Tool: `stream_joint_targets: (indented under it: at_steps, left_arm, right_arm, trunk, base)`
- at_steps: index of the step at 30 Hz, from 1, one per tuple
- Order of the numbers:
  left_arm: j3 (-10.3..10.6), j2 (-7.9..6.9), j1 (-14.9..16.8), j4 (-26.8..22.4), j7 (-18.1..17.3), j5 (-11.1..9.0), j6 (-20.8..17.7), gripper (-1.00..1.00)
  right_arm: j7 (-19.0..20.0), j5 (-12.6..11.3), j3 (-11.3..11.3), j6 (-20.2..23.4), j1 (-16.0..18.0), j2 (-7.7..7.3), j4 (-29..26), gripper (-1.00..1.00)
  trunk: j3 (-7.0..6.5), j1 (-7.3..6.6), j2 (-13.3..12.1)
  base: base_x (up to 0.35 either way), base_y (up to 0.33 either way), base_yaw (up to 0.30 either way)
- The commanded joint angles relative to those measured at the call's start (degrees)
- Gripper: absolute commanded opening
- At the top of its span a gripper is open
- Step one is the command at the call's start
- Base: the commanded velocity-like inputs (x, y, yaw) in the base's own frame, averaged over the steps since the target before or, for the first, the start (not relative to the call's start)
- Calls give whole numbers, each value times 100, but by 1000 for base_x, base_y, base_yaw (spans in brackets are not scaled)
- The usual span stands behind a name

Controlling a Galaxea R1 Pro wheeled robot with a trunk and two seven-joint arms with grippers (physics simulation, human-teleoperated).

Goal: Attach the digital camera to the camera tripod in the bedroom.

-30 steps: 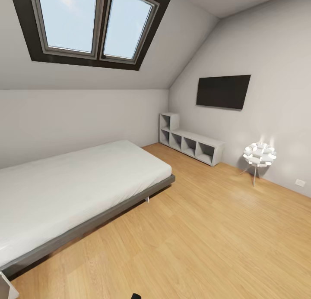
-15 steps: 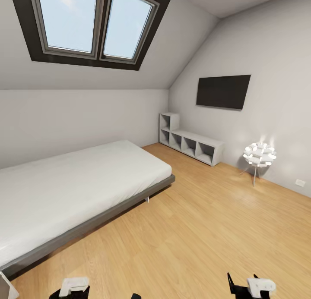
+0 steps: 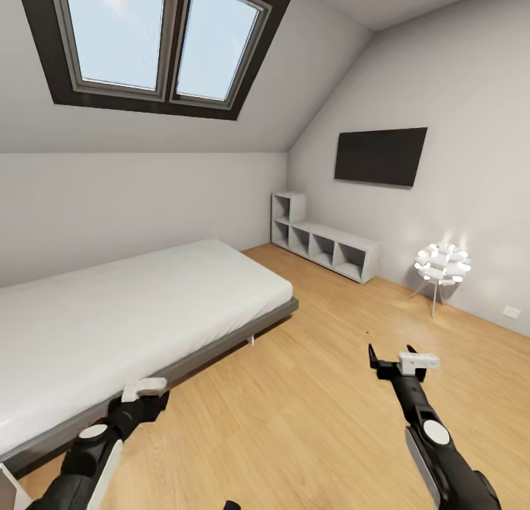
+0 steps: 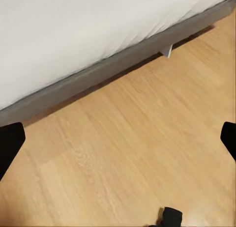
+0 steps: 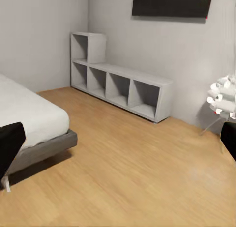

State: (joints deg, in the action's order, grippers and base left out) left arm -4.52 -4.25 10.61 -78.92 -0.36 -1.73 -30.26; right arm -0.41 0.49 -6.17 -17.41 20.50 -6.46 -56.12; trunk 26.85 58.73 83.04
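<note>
Standing in the bedroom (image 3: 353, 392), both arms raised: left gripper (image 3: 151, 399) and right gripper (image 3: 394, 363) spread wide, holding nothing, bed (image 3: 132, 311) cut off left.

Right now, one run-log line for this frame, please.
left gripper: open, empty | right gripper: open, empty | ahead: grey-framed white bed, light wood plank floor

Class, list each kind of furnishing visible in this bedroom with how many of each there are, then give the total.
Bed: 1
Shelf unit: 1
Wall television: 1
Flower-shaped lamp: 1
Total: 4
</note>
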Motion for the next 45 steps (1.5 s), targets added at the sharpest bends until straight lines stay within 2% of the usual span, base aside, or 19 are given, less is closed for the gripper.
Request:
stream_joint_targets:
  at_steps: [1, 5, 8, 9, 10, 11, 15, 19, 22, 23, 26, 27, 28, 31, 38, 45]
  left_arm:
    - [-4, 0, 191, 64, -22, -20, -132, 100]
    - [-4, 6, 853, 428, -153, -25, -553, 100]
    - [-4, 5, 1285, 739, -326, -27, -778, 100]
    - [-4, 5, 1285, 739, -326, -27, -778, 100]
    - [-6, -1, 1510, 951, -484, -28, -863, 100]
    - [-6, -1, 1510, 951, -484, -28, -863, 100]
    - [-10, -21, 1772, 1299, -900, -40, -926, 100]
    - [-4, -41, 1879, 1452, -1399, -44, -874, 100]
    - [-3, -67, 1915, 1465, -1810, -45, -782, 100]
    - [-3, -67, 1915, 1465, -1810, -45, -782, 100]
    - [5, -138, 1934, 1392, -2220, -46, -708, 100]
    - [10, -190, 1941, 1353, -2495, -43, -682, 100]
    - [10, -190, 1941, 1353, -2495, -43, -682, 100]
    - [9, -262, 1947, 1367, -2815, -41, -641, 100]
    - [9, -389, 1953, 1260, -3091, -39, -623, 100]
    - [19, -414, 1953, 1068, -3147, -38, -629, 100]
  right_arm:
    - [-4, 2, 8, 24, 158, 9, -4, 100]
    - [0, 1, 105, 134, 677, 116, -20, 100]
    - [-2, 2, 217, 167, 944, 201, -25, 100]
    - [-2, 2, 217, 167, 944, 201, -25, 100]
    - [-2, -2, 266, 175, 1046, 238, -27, 100]
    - [-2, -2, 266, 175, 1046, 238, -27, 100]
    - [2, -47, 327, 176, 1154, 278, -29, 100]
    - [4, -81, 447, 164, 1198, 345, -25, 100]
    - [10, -94, 641, 157, 1213, 412, -23, 100]
    - [10, -94, 641, 157, 1213, 412, -23, 100]
    - [33, -102, 849, 154, 1221, 449, -22, 100]
    - [63, -105, 940, 152, 1223, 463, -22, 100]
    - [63, -105, 940, 152, 1223, 463, -22, 100]
    - [109, -106, 1021, 154, 1226, 475, -22, 100]
    - [153, -105, 1098, 155, 1228, 485, -9, 100]
    - [169, -110, 1114, 160, 1225, 487, -5, 100]
  trunk:
    - [8, 0, 4]
    - [8, 0, 4]
    - [8, 0, 4]
    - [8, 0, 4]
    - [8, 0, 4]
    - [8, 0, 4]
    - [8, 0, 4]
    - [8, 0, 4]
    - [8, 0, 4]
    - [8, 0, 4]
    - [8, 0, 4]
    - [8, 0, 4]
    - [8, 0, 4]
    - [8, 0, 4]
    - [8, 0, 4]
    - [8, 0, 4]
  base:
    - [0, 0, 0]
    - [0, 0, 0]
    - [0, 0, 0]
    - [0, 0, 0]
    - [0, 0, 0]
    - [0, 0, 0]
    - [0, 0, 0]
    - [0, 0, 0]
    - [0, 0, 0]
    - [0, 0, 0]
    - [0, 0, 0]
    - [0, 0, 0]
    - [0, 0, 0]
    - [0, 0, 0]
    - [0, 0, 0]
    - [0, 0, 0]
